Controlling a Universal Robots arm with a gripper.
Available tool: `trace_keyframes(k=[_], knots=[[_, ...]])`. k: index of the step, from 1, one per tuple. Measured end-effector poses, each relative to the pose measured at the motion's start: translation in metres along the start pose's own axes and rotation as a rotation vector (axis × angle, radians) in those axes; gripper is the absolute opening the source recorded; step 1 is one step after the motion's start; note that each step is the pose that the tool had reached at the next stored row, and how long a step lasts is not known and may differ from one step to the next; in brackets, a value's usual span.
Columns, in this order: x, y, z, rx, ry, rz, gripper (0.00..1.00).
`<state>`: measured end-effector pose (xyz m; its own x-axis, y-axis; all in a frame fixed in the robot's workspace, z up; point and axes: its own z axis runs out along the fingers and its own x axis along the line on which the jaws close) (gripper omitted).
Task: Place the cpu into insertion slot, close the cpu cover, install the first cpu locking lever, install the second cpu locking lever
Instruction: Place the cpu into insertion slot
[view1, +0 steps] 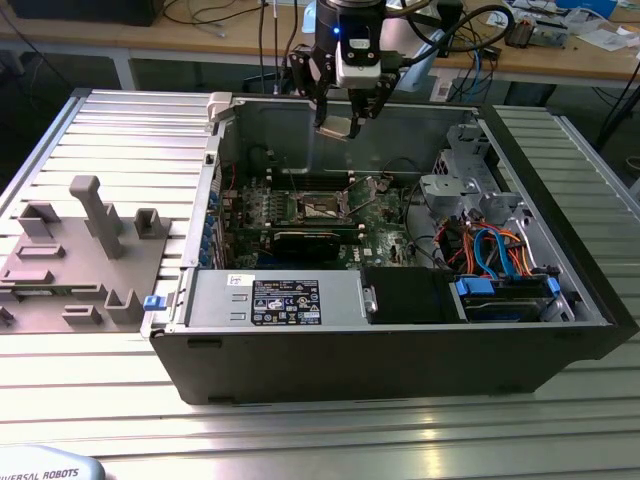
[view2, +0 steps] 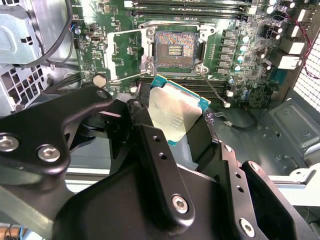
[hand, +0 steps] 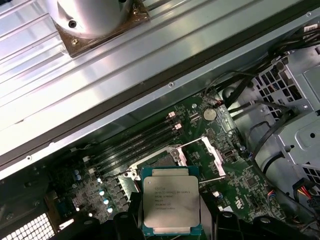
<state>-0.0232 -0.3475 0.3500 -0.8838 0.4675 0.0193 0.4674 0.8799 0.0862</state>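
My gripper (view1: 345, 118) hangs above the open computer case, shut on the cpu (view1: 337, 127). The cpu is a small square chip with a shiny silver top (view2: 175, 112) (hand: 171, 202), held by its edges between the black fingers (view2: 137, 112). The chip is in the air, well above the green motherboard (view1: 375, 225). Below it lies the insertion slot (view2: 175, 49) (view1: 322, 207), bare, its dark gold-glinting contact field showing. In the first wrist view the chip covers part of the slot (hand: 159, 162). The cpu cover (hand: 212, 155) (view2: 127, 55) stands swung open beside the slot.
The case walls (view1: 215, 180) ring the board. A power supply (view1: 280, 300) sits at the case's front, and a drive cage with blue and orange cables (view1: 500, 260) on the exterior view's right. Long black memory slots (view2: 185, 6) flank the socket. A grey fixture (view1: 80, 240) lies outside the case.
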Motion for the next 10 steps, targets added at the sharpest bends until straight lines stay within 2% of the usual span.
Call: trace_keyframes(k=[3, 8, 10], knots=[[0.0, 0.0, 0.0002, 0.001, -0.0016, 0.009, 0.54], [0.0, 0.0, 0.0002, 0.0148, -0.0094, 0.015, 0.54], [0.0, -0.0001, 0.0002, 0.0163, -0.0104, 0.017, 0.54]])
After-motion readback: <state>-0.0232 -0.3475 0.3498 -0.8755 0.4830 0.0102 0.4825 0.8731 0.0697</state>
